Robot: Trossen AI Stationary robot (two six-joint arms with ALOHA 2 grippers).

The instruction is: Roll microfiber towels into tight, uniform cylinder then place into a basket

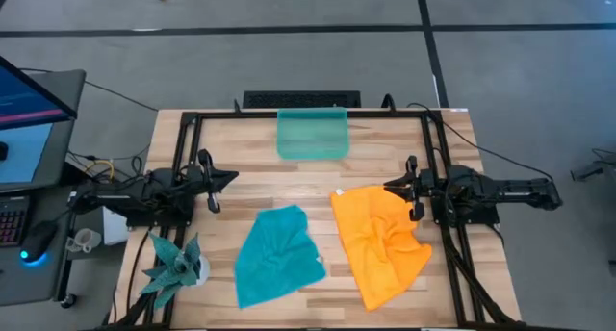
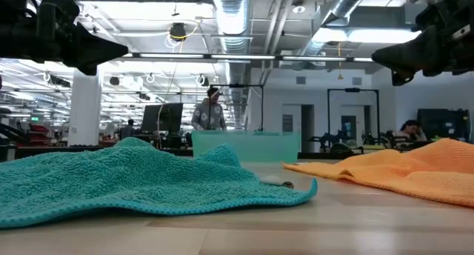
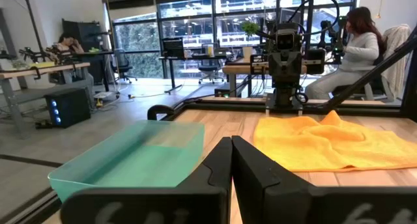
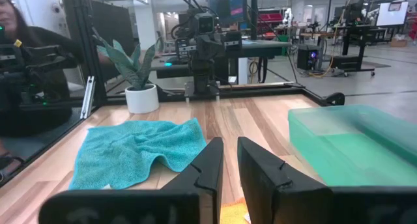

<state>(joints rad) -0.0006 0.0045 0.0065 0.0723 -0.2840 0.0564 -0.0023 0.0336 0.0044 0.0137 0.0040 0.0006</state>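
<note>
The teal-blue towel (image 1: 277,257) (image 2: 133,177) (image 4: 130,149) lies rumpled and flat on the table near the front middle. To its right the orange towel (image 1: 380,240) (image 2: 415,170) (image 3: 319,142) lies spread out. The translucent teal-green basket (image 1: 312,134) (image 3: 130,162) (image 4: 352,142) stands at the far middle. My left gripper (image 1: 234,176) (image 3: 231,146) hovers at the table's left, level, shut on nothing. My right gripper (image 1: 388,187) (image 4: 229,149) hovers level above the orange towel's far corner. A narrow gap shows between its fingers, with nothing in it.
A potted spiky plant (image 1: 173,264) (image 4: 140,74) stands at the near left corner. A black frame (image 1: 308,113) runs around the tabletop. Bare wood lies between the basket and the two towels. People sit and stand in the room beyond the table.
</note>
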